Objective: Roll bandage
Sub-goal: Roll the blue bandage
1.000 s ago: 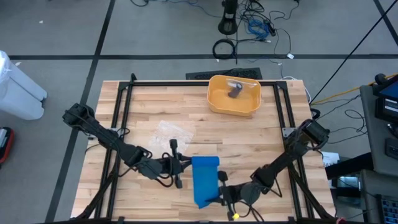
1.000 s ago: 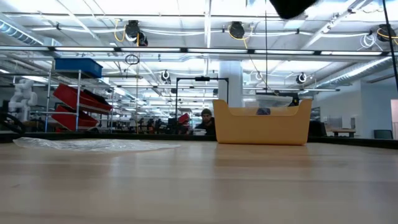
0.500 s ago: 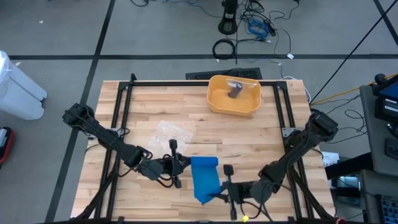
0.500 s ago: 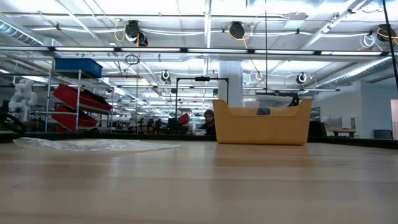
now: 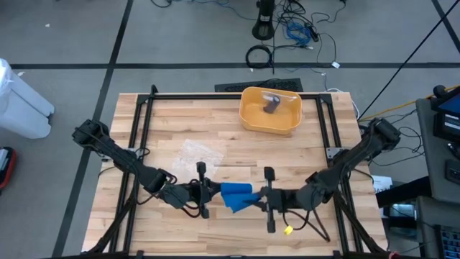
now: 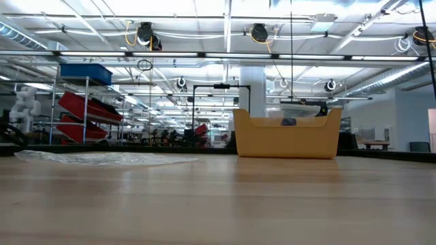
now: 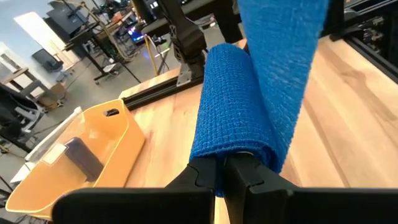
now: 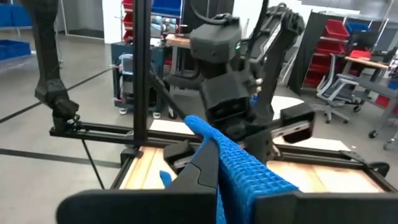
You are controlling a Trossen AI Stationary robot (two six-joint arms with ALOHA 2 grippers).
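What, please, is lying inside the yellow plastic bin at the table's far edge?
The yellow plastic bin holds one dark grey object beside a clear wrapper; whatever lies beneath them is covered.

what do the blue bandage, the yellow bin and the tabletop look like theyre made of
Blue bandage: seemingly woven elastic fabric, matte; an open mesh weave shows in the left wrist view, and it folds softly.
Yellow bin: probably moulded plastic, smooth with a slight sheen, rounded corners and thin walls.
Tabletop: looks like light wood, butcher-block style; narrow glued strips with grain show from above, with a low-sheen finish.
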